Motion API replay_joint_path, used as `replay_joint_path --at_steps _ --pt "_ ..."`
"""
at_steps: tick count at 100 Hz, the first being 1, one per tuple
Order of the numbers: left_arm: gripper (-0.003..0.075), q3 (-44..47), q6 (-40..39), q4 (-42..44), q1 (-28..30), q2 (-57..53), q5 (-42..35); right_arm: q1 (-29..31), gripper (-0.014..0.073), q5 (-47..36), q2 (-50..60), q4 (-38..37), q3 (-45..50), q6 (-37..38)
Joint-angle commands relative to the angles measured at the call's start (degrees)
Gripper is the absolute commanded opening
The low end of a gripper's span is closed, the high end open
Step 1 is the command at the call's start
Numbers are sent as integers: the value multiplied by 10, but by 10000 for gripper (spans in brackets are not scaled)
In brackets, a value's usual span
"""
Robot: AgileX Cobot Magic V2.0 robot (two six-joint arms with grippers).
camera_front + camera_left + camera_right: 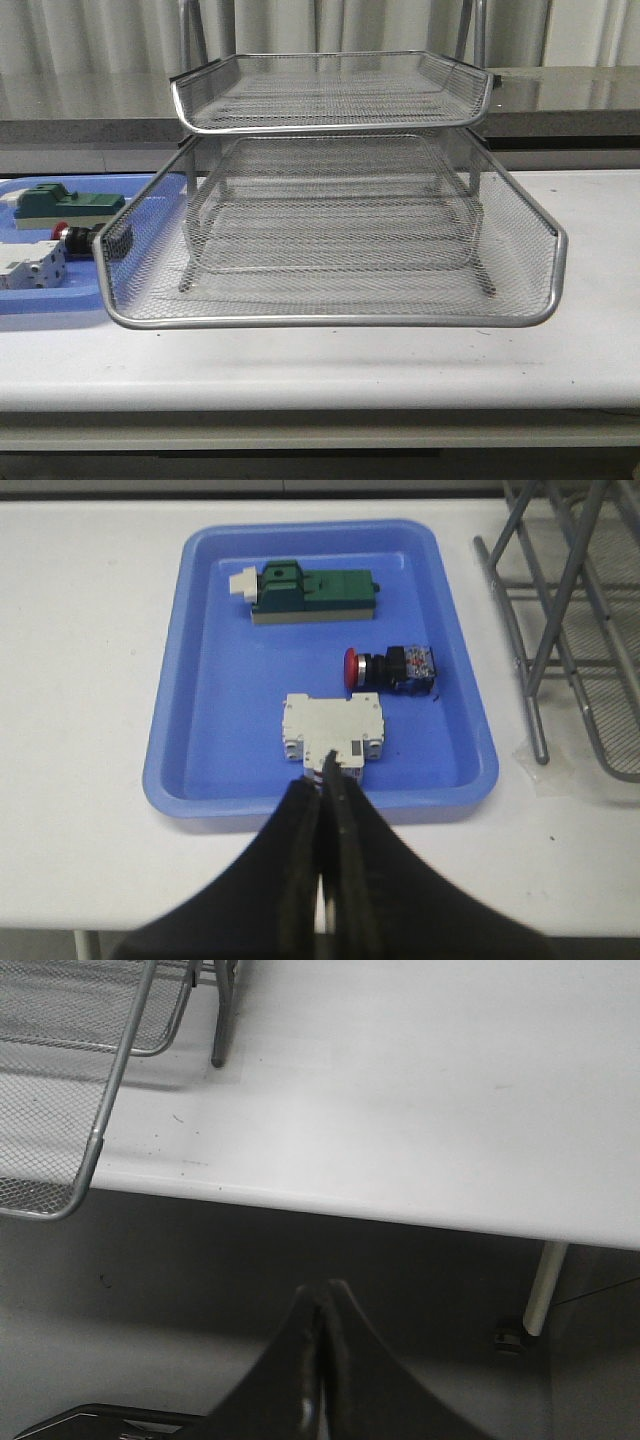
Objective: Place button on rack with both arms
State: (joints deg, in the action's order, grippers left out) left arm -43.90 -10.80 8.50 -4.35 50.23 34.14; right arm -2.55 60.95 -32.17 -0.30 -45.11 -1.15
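The button [392, 668], with red head, black body and blue rear, lies on its side in the blue tray [200, 780]. In the front view it shows partly behind the rack's mesh [77, 236]. The silver wire-mesh rack [330, 235] stands mid-table with its lower tray slid forward; it also shows in the left wrist view [570, 630] and the right wrist view [70, 1070]. My left gripper [324, 780] is shut and empty, over the tray's near rim. My right gripper [322, 1295] is shut and empty, off the table's front edge. Neither arm shows in the front view.
In the blue tray [40, 300] lie a green block [310, 592] and a white breaker [332, 728], also seen in the front view as the green block [60, 203] and the breaker [30, 268]. White table [420, 1080] extends right of the rack; a table leg [545, 1285] stands below.
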Motion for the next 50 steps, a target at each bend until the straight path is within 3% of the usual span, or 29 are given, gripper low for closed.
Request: replay_joint_path --at_steps 1,34,43,50 --pt "-20 -45 3 4 1 41 -4 3 -71 -31 0 -7 -19 -1" --pt "-11 -80 3 -8 1 153 27 3 -71 -31 0 -7 -19 -1" --pt "60 -80 13 -8 0 160 31 3 -71 -31 0 -7 -19 -1" --pt "160 -80 26 -9 0 160 31 3 -71 -31 0 -6 -19 -1"
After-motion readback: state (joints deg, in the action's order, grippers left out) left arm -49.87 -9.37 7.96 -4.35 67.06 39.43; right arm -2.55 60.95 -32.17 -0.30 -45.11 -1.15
